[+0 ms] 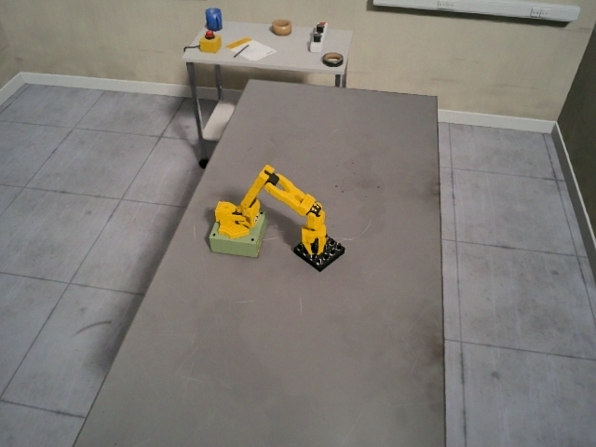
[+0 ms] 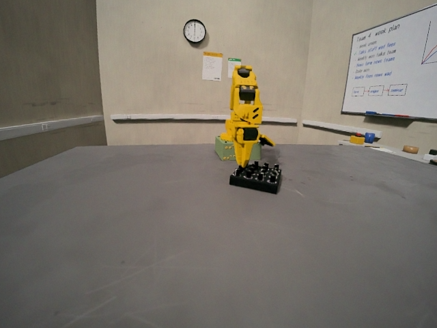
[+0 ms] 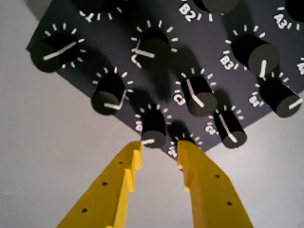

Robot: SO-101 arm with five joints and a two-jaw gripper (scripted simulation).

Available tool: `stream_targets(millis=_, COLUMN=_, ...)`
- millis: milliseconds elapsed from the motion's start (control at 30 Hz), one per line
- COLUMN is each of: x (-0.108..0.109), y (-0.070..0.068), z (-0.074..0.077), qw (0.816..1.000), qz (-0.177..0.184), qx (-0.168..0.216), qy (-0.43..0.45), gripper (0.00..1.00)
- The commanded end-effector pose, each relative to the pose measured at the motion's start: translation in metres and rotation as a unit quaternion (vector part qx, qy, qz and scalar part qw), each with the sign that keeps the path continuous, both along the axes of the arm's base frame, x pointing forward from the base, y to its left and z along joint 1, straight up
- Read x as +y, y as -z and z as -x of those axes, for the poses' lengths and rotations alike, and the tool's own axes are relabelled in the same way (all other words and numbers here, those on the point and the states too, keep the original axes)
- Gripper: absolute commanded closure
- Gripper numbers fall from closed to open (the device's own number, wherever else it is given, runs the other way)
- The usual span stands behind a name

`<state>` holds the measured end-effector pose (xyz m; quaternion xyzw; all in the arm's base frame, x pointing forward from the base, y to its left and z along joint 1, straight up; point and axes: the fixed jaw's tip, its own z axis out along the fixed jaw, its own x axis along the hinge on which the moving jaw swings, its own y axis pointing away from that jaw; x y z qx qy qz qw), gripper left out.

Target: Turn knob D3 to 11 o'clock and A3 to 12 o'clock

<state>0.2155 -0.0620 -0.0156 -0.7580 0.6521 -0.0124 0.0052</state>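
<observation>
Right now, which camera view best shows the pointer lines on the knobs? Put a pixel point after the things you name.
The wrist view: the knobs (image 3: 199, 104) face it closely, with white pointer lines readable. The top and exterior views show the knobs only as small dark stubs.

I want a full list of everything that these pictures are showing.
Table: 1, grey, centre
Knob box: 1, black, on table
Knobs: at least ten, black, on box
Cart: 1, pale, by wall
Cup: 1, blue, on cart
Button box: 1, yellow and red, on cart
Papers: 2, white and yellow, on cart
Pen: 1, dark, on papers
Rolls: 2, tan and black, on cart
Socket strip: 1, white, on cart
Clock: 1, black and white, wall
Posters: 2, white, wall
Whiteboard: 1, white, wall
Arm: 1, yellow, on green block
Claw: 1, yellow, at knobs
</observation>
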Motion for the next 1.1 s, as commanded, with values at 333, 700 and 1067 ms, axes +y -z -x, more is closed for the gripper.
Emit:
stream_targets(millis=333, x=-0.001, y=0.013, z=0.005, qw=1.000, qz=-0.004, qx=0.011, qy=0.001, gripper=0.90)
stream_targets(millis=700, x=0.000, y=0.023, z=0.008, qw=1.000, qz=-0.004, qx=0.011, qy=0.001, gripper=0.90)
stream_targets(millis=1067, x=0.000, y=0.027, z=0.009, qw=1.000, qz=-0.004, qx=0.011, qy=0.001, gripper=0.90)
